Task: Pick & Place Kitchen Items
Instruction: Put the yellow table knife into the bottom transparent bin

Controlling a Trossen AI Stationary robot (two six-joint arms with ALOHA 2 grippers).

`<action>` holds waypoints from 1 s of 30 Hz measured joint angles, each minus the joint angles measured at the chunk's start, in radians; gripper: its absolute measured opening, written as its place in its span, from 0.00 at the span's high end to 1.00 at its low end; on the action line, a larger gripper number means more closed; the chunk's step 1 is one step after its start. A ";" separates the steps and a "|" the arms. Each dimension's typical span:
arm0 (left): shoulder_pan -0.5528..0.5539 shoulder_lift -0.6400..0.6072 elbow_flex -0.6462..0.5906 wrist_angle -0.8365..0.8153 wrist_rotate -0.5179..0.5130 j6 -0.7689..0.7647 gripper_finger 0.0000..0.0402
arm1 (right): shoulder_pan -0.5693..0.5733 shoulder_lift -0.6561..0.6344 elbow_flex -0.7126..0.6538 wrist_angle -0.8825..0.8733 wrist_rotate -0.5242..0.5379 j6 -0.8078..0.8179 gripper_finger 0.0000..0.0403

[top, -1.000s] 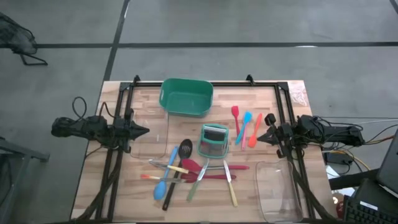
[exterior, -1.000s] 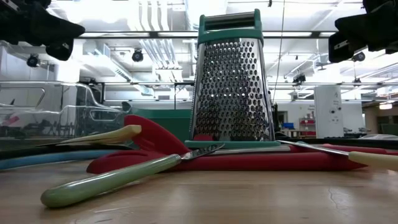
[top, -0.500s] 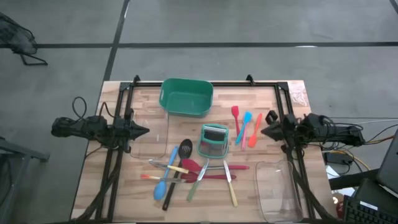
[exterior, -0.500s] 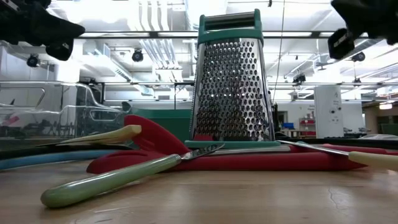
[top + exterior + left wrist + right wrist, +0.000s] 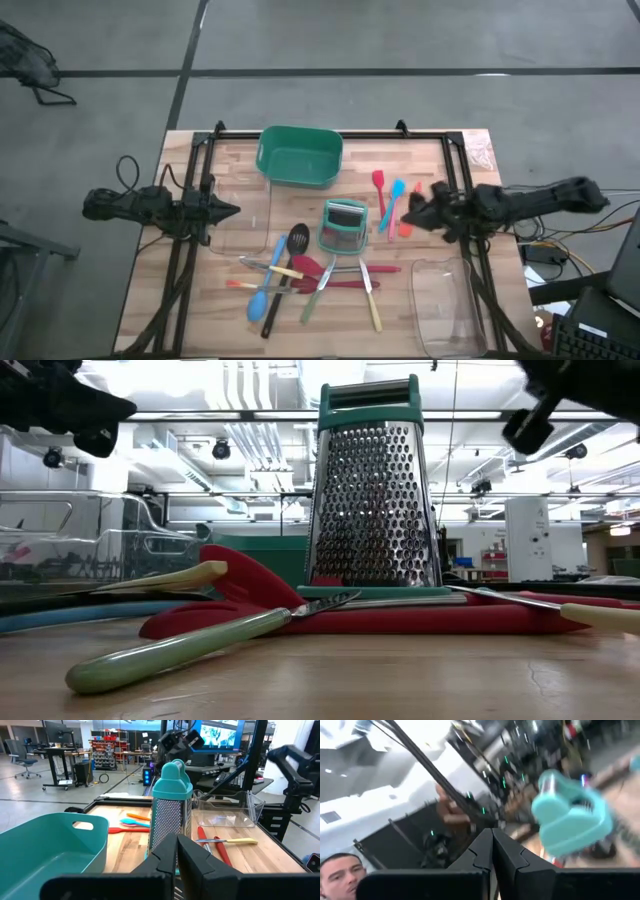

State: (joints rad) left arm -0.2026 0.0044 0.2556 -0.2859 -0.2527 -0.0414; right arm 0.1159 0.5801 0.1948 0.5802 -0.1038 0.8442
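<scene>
From above, the left gripper (image 5: 228,210) waits at the table's (image 5: 230,310) left edge, fingers pressed together. The green tub (image 5: 299,155) sits at the back, the grater (image 5: 344,226) mid-table above the piled utensils (image 5: 300,278). The right gripper (image 5: 412,213), fingers together, hangs over the small orange spatula. Only the right wrist view shows a person (image 5: 336,869).

- Your left gripper (image 5: 232,210) sits at the table's left edge, fingers pressed together in the left wrist view, the arm stretched level behind it.
- Your right gripper (image 5: 409,214) reaches in from the right side, its arm extended and angled toward the table's middle.
- In the right wrist view its two fingers (image 5: 481,851) meet at the tips, closed on nothing.
</scene>
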 joint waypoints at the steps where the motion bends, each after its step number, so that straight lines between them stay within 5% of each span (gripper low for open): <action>1: 0.000 0.000 0.000 0.000 0.000 0.000 0.95 | 0.017 0.060 0.034 -0.005 -0.001 0.021 0.98; 5: 0.000 0.000 0.000 -0.001 0.000 0.000 0.95 | 0.097 0.267 0.228 -0.151 -0.029 0.123 0.98; 10: 0.000 0.000 0.000 -0.001 0.000 0.000 0.95 | 0.225 0.467 0.558 -0.692 -0.026 0.247 0.98; 17: 0.000 0.000 0.000 -0.001 0.000 0.000 0.95 | 0.387 0.743 0.965 -1.305 0.187 0.454 0.98; 24: 0.000 0.000 0.000 0.000 0.000 0.000 0.95 | 0.457 1.023 1.194 -1.468 0.197 0.544 0.93; 30: 0.000 0.000 0.000 0.000 0.000 0.000 0.95 | 0.453 1.234 1.321 -1.526 0.097 0.517 0.74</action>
State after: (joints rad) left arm -0.2027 0.0043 0.2558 -0.2863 -0.2527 -0.0414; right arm 0.5693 1.8145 1.5157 -0.9456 -0.0069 1.3614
